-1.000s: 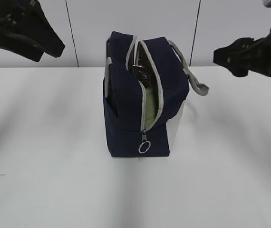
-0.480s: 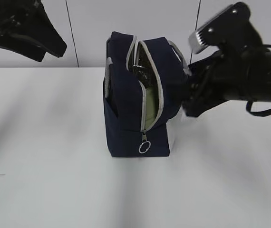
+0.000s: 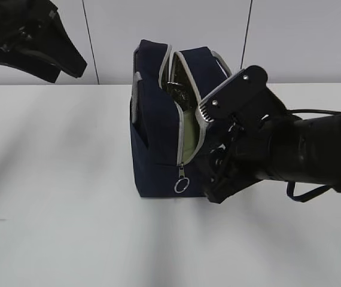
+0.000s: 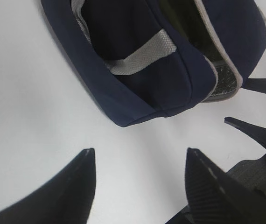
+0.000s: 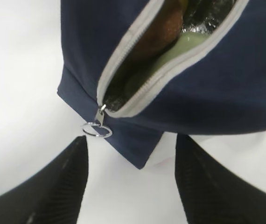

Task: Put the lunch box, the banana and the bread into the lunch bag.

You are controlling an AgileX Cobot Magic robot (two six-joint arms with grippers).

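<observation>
My right pincer [image 5: 130, 179] sits low just in front of the lunch bag [image 3: 173, 128], fingers apart with nothing between them, and its wrist view gets the good look: the ring zipper pull [image 5: 97, 129] hangs at the bottom of the open zipper, and through the gap I see the brown bread [image 5: 158, 32] on top of the pale green lid of the lunch box [image 5: 179, 46]. From the exterior view I only get a sliver of green in that slot. I can't spot the banana in any view. My left pincer [image 4: 137, 170] is apart too, empty, hovering over bare worktop [image 4: 25, 116] on the bag's left side, where a grey handle [image 4: 140, 53] shows. The worktop is plain white, with a pale panelled wall [image 3: 308, 36] behind.
</observation>
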